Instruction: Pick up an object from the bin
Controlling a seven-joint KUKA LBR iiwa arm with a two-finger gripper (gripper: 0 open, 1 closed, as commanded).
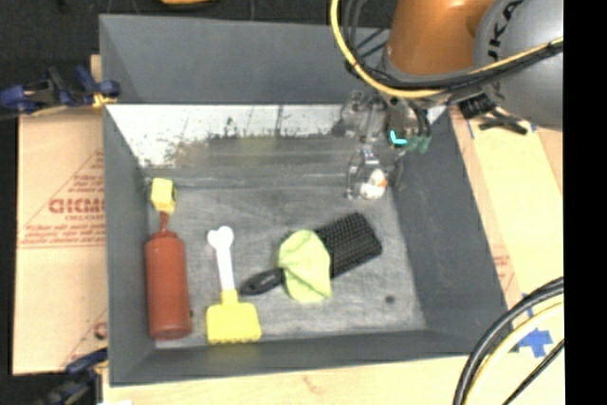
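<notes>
Claw [368, 174] hung low by the back right of the grey metal bin [446, 232] | open or shut: could not tell | nearest: black bristly plastic brush [349, 242] just below, soft yellow-green cloth [305, 266] on its handle | small white and orange thing looked held in the claw tips; lift left.

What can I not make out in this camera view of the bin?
Camera view:
1. Black bristled plastic brush: its middle lies under the yellow-green soft cloth.
2. Grey metal bin: the arm's orange cover hides its back right corner.
3. Dark speck on the bin floor near the front wall: too small to identify.
</notes>
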